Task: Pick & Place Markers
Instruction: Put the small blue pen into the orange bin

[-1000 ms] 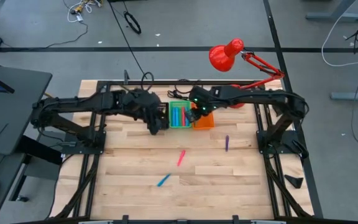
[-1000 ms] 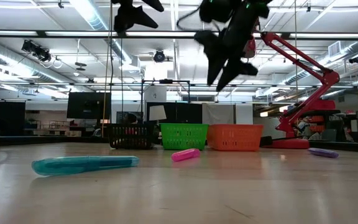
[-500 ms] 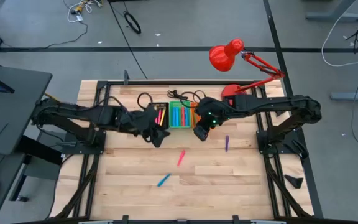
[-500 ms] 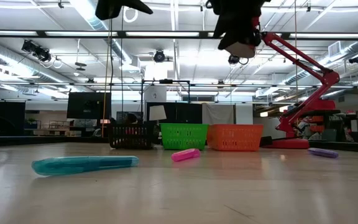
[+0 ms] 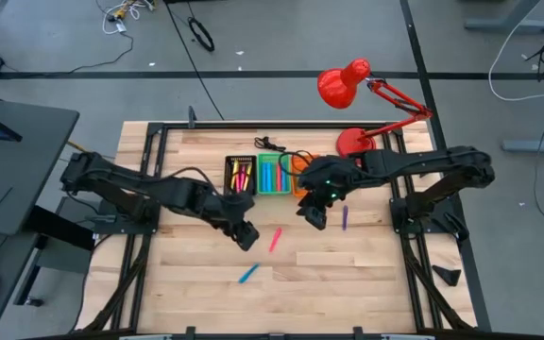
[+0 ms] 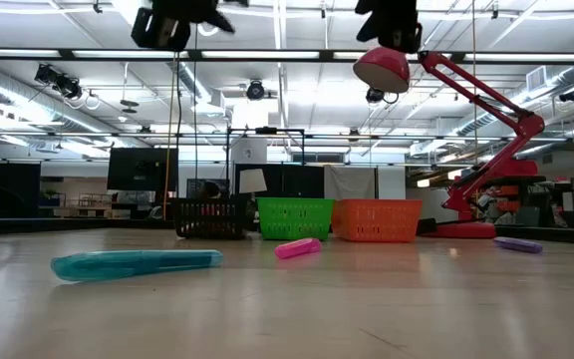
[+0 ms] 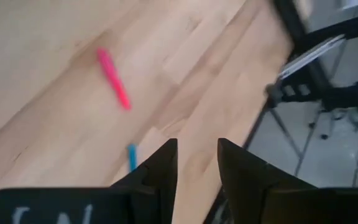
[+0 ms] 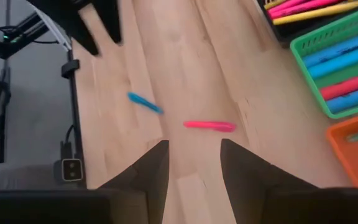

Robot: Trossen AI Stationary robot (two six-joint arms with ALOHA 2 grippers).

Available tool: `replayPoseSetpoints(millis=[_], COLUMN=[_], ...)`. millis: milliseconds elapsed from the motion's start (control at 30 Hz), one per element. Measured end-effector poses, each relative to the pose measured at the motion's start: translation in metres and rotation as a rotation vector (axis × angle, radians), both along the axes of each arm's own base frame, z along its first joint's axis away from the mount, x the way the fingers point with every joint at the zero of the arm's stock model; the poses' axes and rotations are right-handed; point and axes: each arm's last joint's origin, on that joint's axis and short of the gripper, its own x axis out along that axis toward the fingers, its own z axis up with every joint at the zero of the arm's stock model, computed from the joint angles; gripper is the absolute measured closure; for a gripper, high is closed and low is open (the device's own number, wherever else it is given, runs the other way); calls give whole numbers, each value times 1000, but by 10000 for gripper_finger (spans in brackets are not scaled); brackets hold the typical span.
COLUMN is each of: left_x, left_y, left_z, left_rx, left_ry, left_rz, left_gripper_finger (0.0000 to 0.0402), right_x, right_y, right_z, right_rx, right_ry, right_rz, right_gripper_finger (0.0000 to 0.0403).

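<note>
I see 3 bins at the far side: the black bin [image 5: 241, 174] holds pink and yellow markers [image 8: 303, 7], the green bin [image 5: 272, 176] blue and pink ones, the orange bin [image 6: 377, 219] partly hidden. 3 markers lie loose: a pink marker [image 5: 275, 240], a blue marker [image 5: 247, 274], a purple marker [image 5: 345, 218]. The left gripper [image 5: 245, 234] and right gripper [image 5: 314, 215] both hang with fingers apart, grasping nothing.

**Three bins at the far edge, three markers loose on the table**

Three bins stand touching in a row by the table's [image 5: 196, 283] far edge: the left bin [image 5: 241, 175], the middle bin [image 5: 272, 175], the right bin [image 5: 303, 162]. Markers lie in the left and middle ones. A lamp [image 5: 366, 104] stands at the far right corner. Nearer the middle lie three loose markers, well apart: one marker [image 5: 275, 239] centrally, another [image 5: 247, 274] nearer the front edge, a third [image 5: 345, 218] to the right.
</note>
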Motion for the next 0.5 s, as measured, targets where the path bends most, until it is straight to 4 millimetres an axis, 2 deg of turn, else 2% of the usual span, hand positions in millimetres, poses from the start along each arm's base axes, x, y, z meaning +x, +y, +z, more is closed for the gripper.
replayPoseSetpoints(millis=[267,500], left_x=[19,33], left_y=[-6,-25], left_z=[-36,-75], left_rx=[-40,-59], left_ry=[143,278], left_rz=[45,26], left_gripper_finger=[258,244], right_x=[-15,-24], right_y=[0,-1], right_z=[18,28], right_rx=[8,9], right_ry=[-67,-105], right_rz=[-4,-5], right_gripper_finger=[259,259])
